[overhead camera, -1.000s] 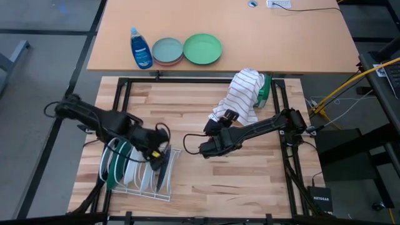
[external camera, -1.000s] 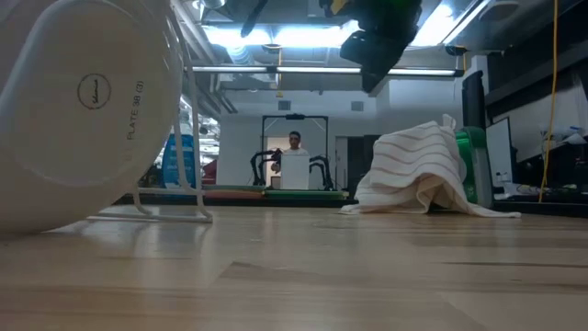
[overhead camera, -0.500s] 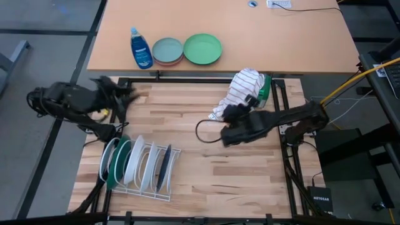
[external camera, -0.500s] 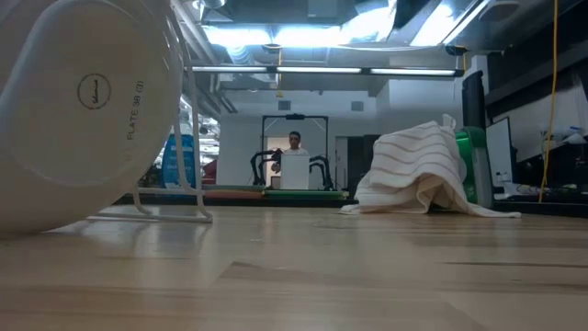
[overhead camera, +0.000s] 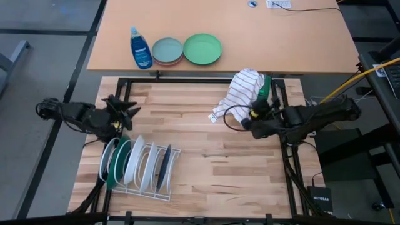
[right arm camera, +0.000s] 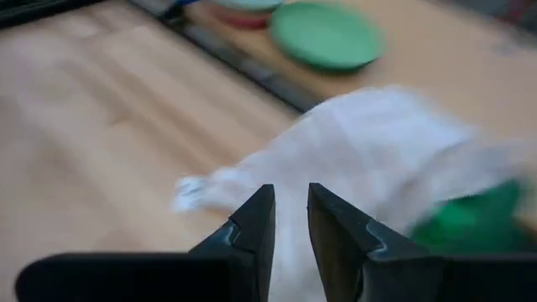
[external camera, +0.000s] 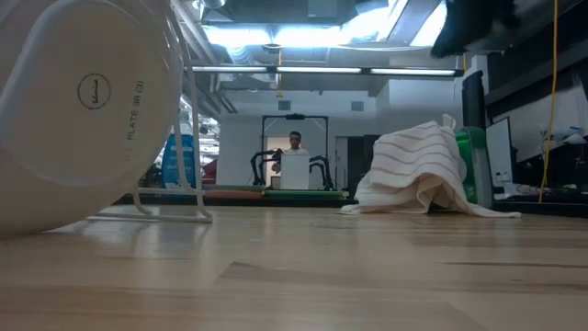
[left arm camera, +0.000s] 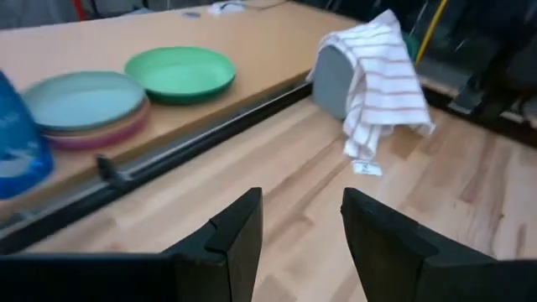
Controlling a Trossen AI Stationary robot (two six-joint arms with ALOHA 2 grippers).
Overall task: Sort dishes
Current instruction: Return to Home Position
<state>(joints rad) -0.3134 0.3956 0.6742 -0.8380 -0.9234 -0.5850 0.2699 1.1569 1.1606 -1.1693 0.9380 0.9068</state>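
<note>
A pale wooden desk [overhead camera: 212,169] fills the middle, with a tan desk [overhead camera: 281,37] on its far side carrying a bottle [overhead camera: 140,49] and a few spare plates.

The left arm [overhead camera: 81,114] is held high along the left edge, pointing right. Its jaws, over the desk's far-left part, stand well apart and hold nothing. The right arm [overhead camera: 312,115] reaches in level from the right edge, pointing left. Its jaws hang just near of the towel [overhead camera: 240,94], with only a narrow gap between them, and are also empty.

The rack [overhead camera: 169,154] sits at the near-left, its long axis running left to right. In it the plates stand on edge in a row: a green plate [overhead camera: 112,176] at the left end, white plates [overhead camera: 134,164] in the middle and a blue plate [overhead camera: 161,172] toward the right.

The rack lies just near of the left jaws, which are much the closer pair; the right jaws are well apart from it, to the right. No loose dish shows on the wooden desk, so the sorting looks finished. What remains is likely each arm folding home, with the left keeping above the plate rims.
</note>
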